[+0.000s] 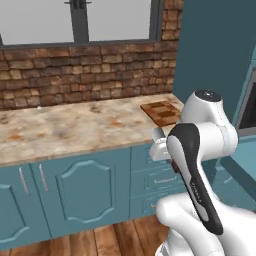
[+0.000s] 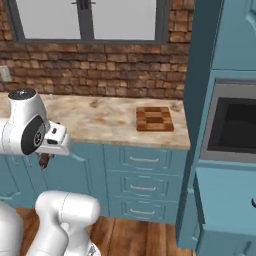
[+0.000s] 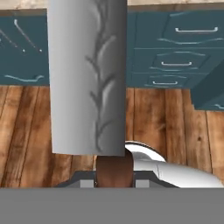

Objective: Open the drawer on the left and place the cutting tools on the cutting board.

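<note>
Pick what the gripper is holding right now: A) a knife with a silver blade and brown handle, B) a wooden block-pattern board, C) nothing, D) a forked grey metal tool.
A: the gripper is shut on the brown-handled, silver-bladed knife, whose blade rises broad in the hand view.

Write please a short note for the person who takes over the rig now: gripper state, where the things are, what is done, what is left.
Gripper: shut on the knife, brown handle between the fingers, blade pointing away from the hand, over the wooden floor in front of the cabinets.
Cutting board: on the counter's right end, nothing on it.
Done: knife picked up.
Left: lay the knife on the board, then bring the second tool.
</note>
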Tool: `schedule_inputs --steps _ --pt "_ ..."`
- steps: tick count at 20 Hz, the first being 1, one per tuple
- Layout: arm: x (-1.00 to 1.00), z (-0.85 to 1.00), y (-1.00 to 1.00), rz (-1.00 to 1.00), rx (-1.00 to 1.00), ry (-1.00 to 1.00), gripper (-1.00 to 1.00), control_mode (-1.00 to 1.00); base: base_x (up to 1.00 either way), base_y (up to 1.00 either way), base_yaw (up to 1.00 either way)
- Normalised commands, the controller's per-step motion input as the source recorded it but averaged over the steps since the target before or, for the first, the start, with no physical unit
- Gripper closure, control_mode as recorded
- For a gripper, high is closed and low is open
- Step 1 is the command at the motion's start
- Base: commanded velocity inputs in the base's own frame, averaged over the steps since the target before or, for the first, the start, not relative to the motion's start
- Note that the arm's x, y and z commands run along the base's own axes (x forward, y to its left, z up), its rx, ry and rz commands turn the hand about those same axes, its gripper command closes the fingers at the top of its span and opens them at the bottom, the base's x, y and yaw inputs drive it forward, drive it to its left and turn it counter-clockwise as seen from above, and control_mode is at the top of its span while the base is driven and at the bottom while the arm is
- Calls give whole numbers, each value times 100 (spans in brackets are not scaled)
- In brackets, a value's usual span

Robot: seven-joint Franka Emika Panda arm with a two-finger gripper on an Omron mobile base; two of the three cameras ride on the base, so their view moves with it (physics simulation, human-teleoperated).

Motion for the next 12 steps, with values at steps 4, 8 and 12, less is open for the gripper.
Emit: schedule_inputs --steps 4,8,12 --pt "0 0 0 0 0 0 100 100 87 14 -32" --pt "0 0 0 0 0 0 100 100 66 0 -36" --pt "0 0 0 0 0 0 100 100 25 0 -35"
